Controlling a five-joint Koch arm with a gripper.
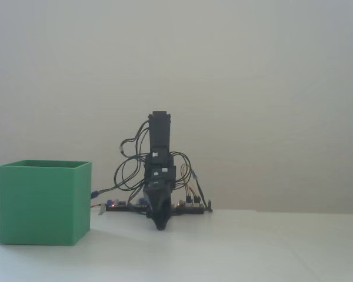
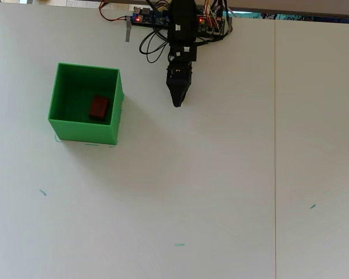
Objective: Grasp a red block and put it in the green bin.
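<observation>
In the overhead view the red block (image 2: 98,107) lies on the floor of the green bin (image 2: 59,93), near its middle. The fixed view shows only the bin's (image 1: 43,202) outer walls, so the block is hidden there. My gripper (image 2: 177,103) points down at the table to the right of the bin, well apart from it. Its jaws are pressed together into one dark tip with nothing between them. In the fixed view the gripper (image 1: 159,226) hangs just above the table in front of the arm's base.
The arm's base with circuit boards and looped wires (image 2: 157,20) sits at the table's far edge. A seam (image 2: 274,145) runs down the white table on the right. Small teal marks (image 2: 178,244) dot the surface.
</observation>
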